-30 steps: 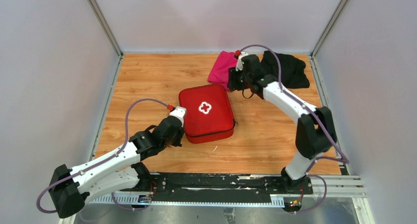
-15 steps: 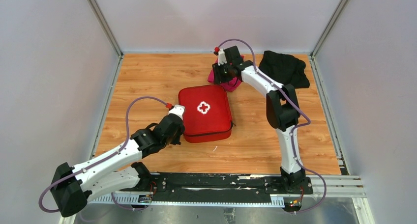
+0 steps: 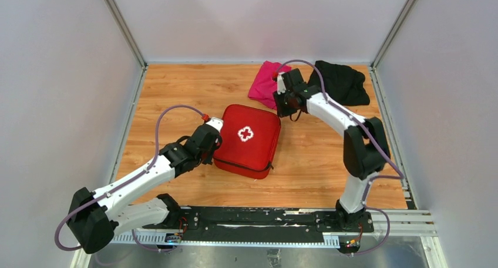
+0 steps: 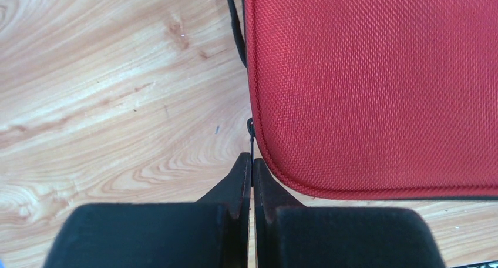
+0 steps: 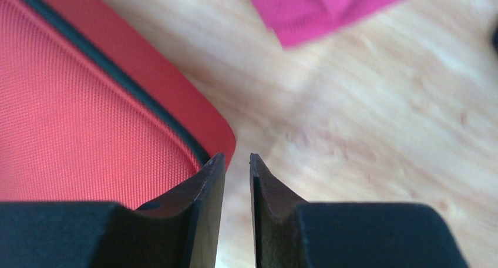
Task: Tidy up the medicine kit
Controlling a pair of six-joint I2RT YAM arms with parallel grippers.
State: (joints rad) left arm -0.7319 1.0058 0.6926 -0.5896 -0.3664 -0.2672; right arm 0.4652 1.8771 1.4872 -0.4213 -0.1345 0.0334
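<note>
Medicine kit is zipped shut and lying skewed about mid-way across the wooden table, none of its edges near the table's rim, bare wood open to its left and front-right. Black cloth is bunched in the back right corner, with the pink cloth just left of it, near the kit's far corner. Right gripper hangs over that corner, fingers a sliver apart with nothing between them. Left gripper is at the kit's left edge, pinched together on the thin black zip pull.
</note>
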